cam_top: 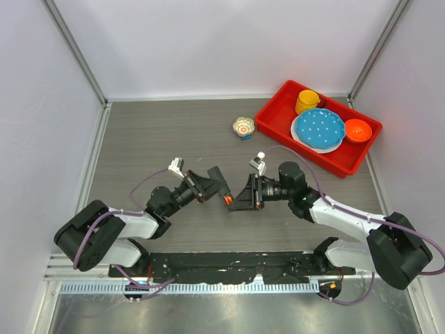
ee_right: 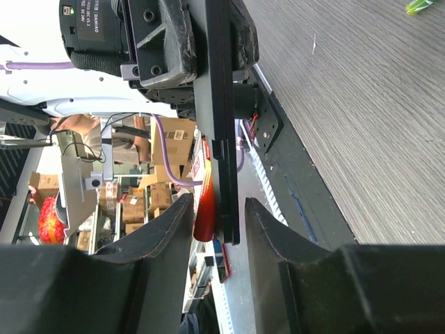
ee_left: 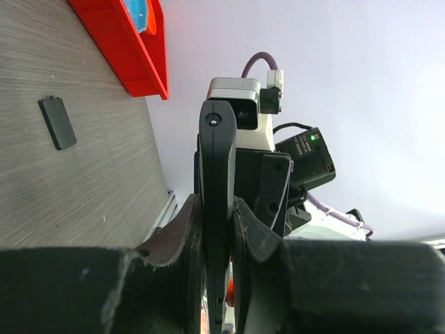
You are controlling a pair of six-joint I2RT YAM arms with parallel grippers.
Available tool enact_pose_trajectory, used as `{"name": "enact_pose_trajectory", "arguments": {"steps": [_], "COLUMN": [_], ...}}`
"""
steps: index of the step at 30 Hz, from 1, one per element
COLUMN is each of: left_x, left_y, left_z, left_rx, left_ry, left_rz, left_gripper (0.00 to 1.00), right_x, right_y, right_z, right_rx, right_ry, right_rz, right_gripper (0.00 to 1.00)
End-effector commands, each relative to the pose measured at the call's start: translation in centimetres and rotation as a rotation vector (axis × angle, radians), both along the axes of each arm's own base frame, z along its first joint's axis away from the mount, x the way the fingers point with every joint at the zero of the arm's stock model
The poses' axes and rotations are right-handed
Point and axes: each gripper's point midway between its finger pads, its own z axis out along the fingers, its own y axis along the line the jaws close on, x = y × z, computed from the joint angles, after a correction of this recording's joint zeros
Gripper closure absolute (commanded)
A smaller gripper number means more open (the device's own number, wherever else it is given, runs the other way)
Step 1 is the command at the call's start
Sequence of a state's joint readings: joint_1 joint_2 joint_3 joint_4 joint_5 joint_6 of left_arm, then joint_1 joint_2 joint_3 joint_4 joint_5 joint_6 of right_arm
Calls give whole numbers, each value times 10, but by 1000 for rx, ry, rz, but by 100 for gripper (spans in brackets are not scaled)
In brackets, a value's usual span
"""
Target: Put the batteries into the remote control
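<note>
My left gripper is clenched on the remote control. It holds the remote edge-on above the table, near the middle of the workspace, with the free end pointing toward 5 o'clock in the top view. A flat black piece, which I take for the battery cover, lies on the table at about 10 o'clock in the left wrist view, apart from the remote.

At the remote's free end a red battery lies lengthwise against one face, between that face and one finger of my right gripper. The right jaws straddle both remote and battery. I cannot tell whether they are pinching or only bracketing, since the other finger looks a sliver off the remote. A green battery lies on the table at 1 o'clock in the right wrist view, well apart.

I judge the step in hand to be seating the red battery in the recess, though I cannot see the recess itself. The next move calls for a steady left hold while the right gripper presses the battery sideways, into the remote's face, until it sits flush. The right gripper then has to let go without dragging the battery out.
</note>
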State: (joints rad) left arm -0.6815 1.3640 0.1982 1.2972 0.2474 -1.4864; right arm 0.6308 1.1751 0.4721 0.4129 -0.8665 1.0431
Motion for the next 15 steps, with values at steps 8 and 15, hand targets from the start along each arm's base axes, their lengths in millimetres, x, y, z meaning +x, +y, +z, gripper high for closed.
{"name": "enact_pose_trajectory", "arguments": {"steps": [8, 15], "left_x": [-15, -16], "left_y": [8, 7], "left_z": [72, 72], "left_rx": [-188, -188], "left_ry": [-222, -222], "left_rz": [-20, -23], "left_gripper": [100, 100], "right_x": [8, 15], "right_y": [5, 7], "right_z": [8, 10], "right_rx": [32, 37], "right_ry": [-25, -17], "right_rz": [-14, -43], "right_gripper": [67, 71]}}
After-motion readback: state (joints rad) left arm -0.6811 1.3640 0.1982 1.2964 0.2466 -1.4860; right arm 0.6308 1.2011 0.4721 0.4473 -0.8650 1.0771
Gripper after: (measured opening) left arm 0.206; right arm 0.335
